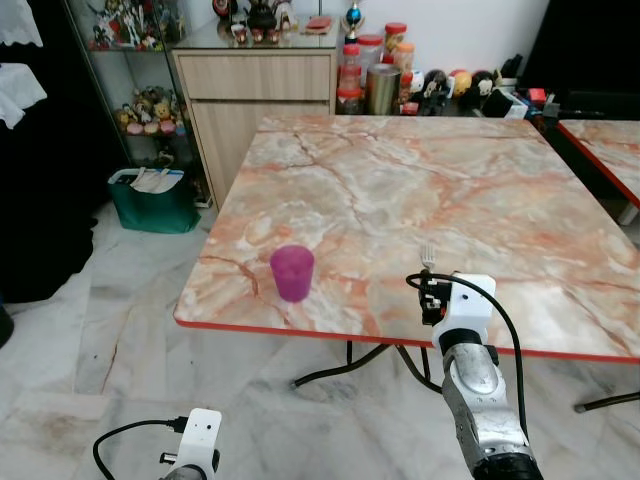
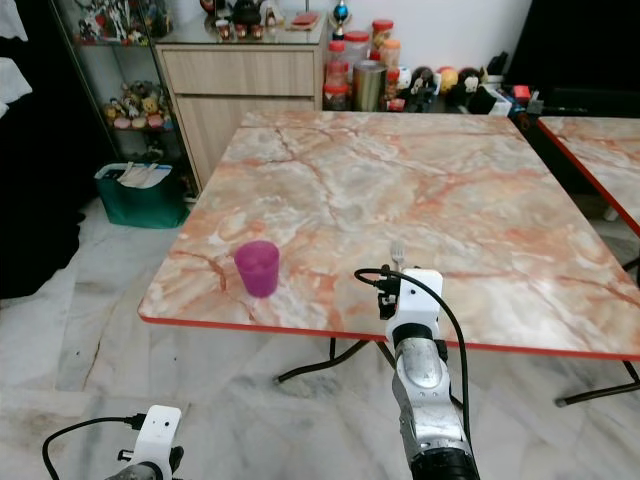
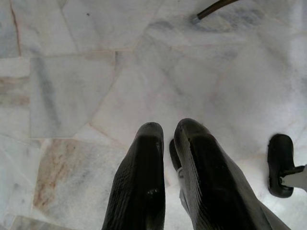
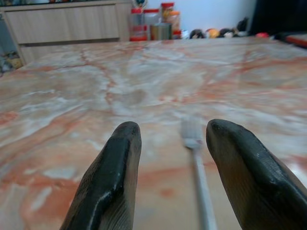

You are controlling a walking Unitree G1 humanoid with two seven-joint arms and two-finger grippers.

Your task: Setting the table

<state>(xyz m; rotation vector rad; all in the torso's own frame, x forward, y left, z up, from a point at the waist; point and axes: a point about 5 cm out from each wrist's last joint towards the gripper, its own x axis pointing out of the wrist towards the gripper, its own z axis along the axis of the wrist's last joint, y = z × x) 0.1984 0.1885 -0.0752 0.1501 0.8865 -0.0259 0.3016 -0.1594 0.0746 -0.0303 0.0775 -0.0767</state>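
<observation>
The fork [image 4: 195, 158] is lying flat on the marble surface [image 1: 480, 190] near its front edge, and the right gripper [image 4: 172, 179] is hovering low over it with its fingers [image 4: 110, 182] standing apart, one on each side of the handle. From the right wrist view the fork's long axis is running straight ahead between the two fingers, tines pointing away toward the far side of the surface, handle coming back under the gripper. So the fingers are straddling the handle across its width, not gripping it; whether they are touching the surface cannot be told. In the head views only the tines [image 1: 428, 253] are showing, just beyond the white wrist housing.

The right arm is clearly the nearer one. The left gripper [image 3: 165, 158] is hanging low beside the body, aimed at the marble floor [image 3: 72, 72], its fingers nearly together with a narrow gap and nothing between them.

The purple cup [image 1: 292, 272] is standing upright on the surface to the left of the fork, apart from it, also close to the front edge. Its inside cannot be made out. At the far end, jars and tins [image 1: 378, 80] are crowding a ledge beyond the surface.
</observation>
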